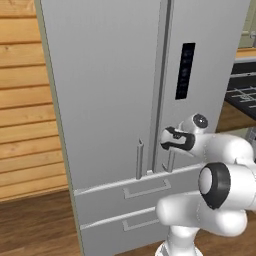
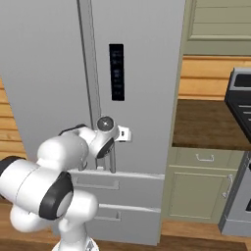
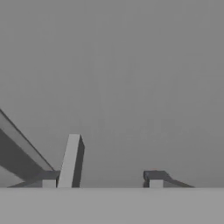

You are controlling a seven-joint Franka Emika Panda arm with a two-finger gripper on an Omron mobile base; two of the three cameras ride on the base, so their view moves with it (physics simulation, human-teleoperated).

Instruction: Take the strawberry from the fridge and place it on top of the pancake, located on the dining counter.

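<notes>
- Light-grey fridge [image 1: 110, 90]: one, tall, taking most of both base views; its two upper doors are shut and meet at a vertical seam, so the shelves and whatever lies on them are hidden
- Wooden plank wall [image 1: 25, 100]: one stretch, touching the fridge's left edge, with brown wood floor [image 1: 35, 225] below it; this floor is the open room on that side
- Pale green cabinets [image 2: 196, 191]: one low unit with a drawer and a door just right of the fridge, carrying a brown countertop [image 2: 206, 122]; one upper cabinet [image 2: 220, 24] hangs above it
- Dark stove [image 2: 240, 88]: one, at the far right edge, beyond the countertop and well apart from the arm
- Drawers: two, stacked under the doors, the upper drawer [image 1: 145, 192] and the lower drawer [image 1: 135, 222], each shut and with a flat bar pull
- Dark panel [image 1: 185, 70]: one, narrow and upright, on the right door above the hand
- Bar handles: two, upright, flanking the seam; the left handle [image 1: 139, 160] stands free, the right handle [image 3: 72, 159] is at the hand
- Gripper [image 3: 102, 178]: one, pressed close to the right door; the claw is released, its tips apart, with the right handle between them, just beside one tip and apart from the other
</notes>
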